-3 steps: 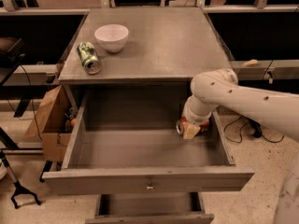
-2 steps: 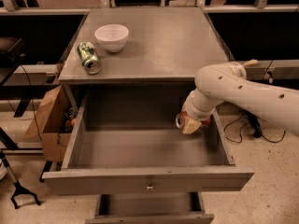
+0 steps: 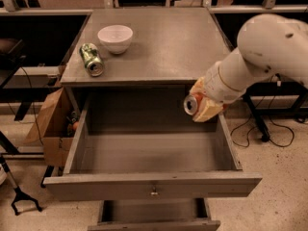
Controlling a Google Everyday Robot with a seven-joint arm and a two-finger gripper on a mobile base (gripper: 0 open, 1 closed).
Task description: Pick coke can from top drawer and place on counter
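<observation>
The coke can, red-orange with a silver top, is held on its side by my gripper, whose pale fingers are shut around it. The gripper holds it in the air above the right rear part of the open top drawer, just below the front edge of the counter. The drawer is a wide grey metal box with a small knob on its front panel. My white arm comes in from the upper right.
A white bowl and a green can lying on its side are on the counter's left part. A narrower lower drawer stands partly open below. A cardboard box sits left of the cabinet; cables lie on the floor at right.
The gripper has risen out of the drawer's right rear corner with the coke can in it, up to near the counter's front edge.
</observation>
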